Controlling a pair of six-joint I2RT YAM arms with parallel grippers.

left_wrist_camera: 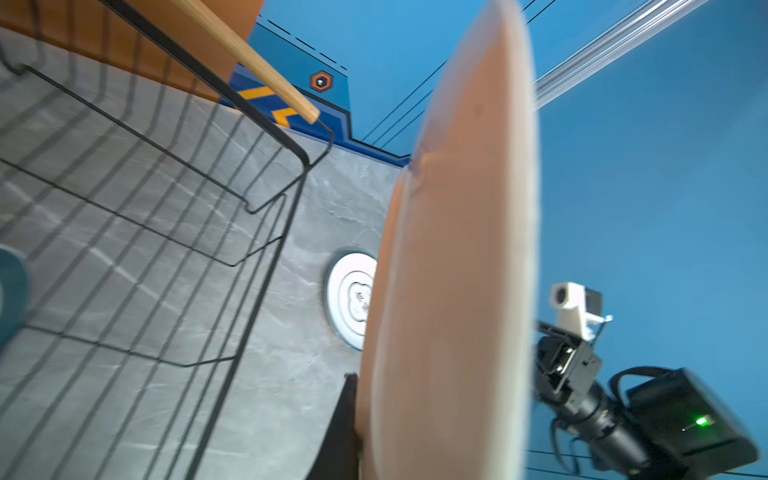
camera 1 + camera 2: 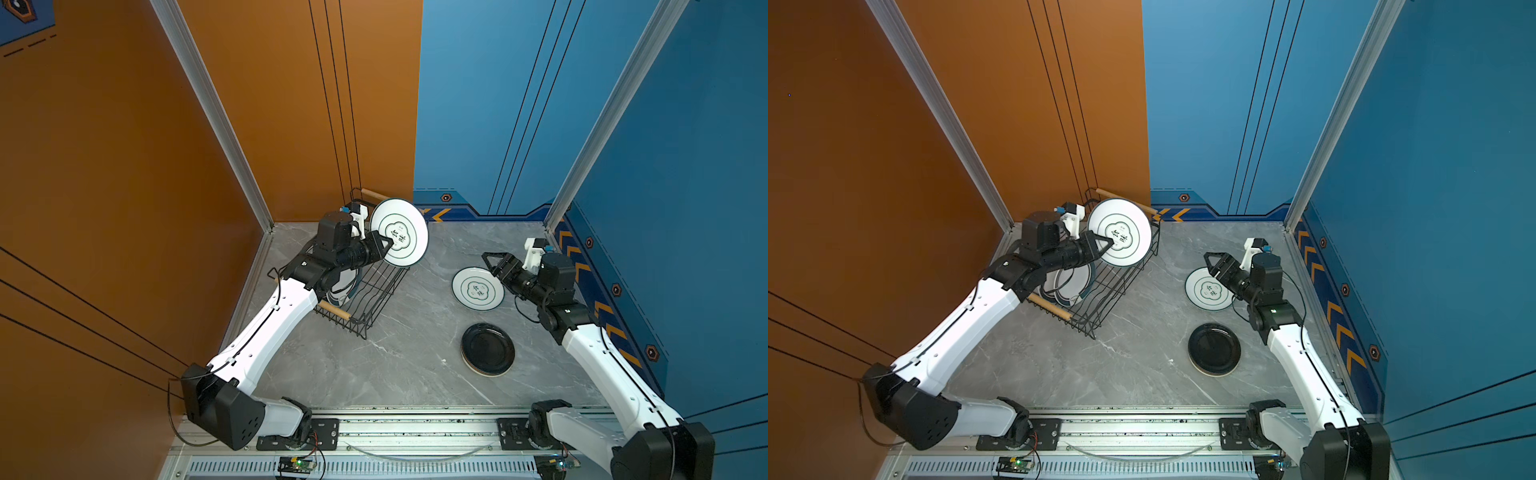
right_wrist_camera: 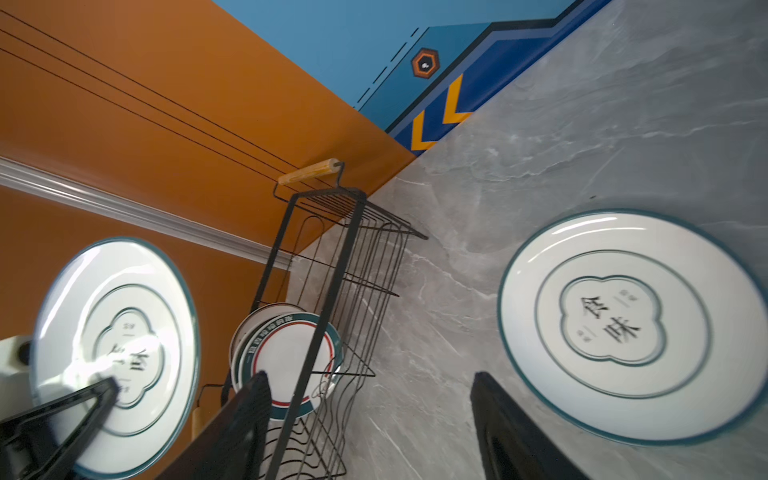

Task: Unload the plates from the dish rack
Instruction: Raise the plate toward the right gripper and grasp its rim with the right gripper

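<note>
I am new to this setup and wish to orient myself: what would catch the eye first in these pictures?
First, the white green-rimmed plate that the left gripper holds raised above the dish rack, at the back left of the table. Next, a matching plate lies flat on the right, close to the open right gripper, and a black plate lies nearer the front.
</note>
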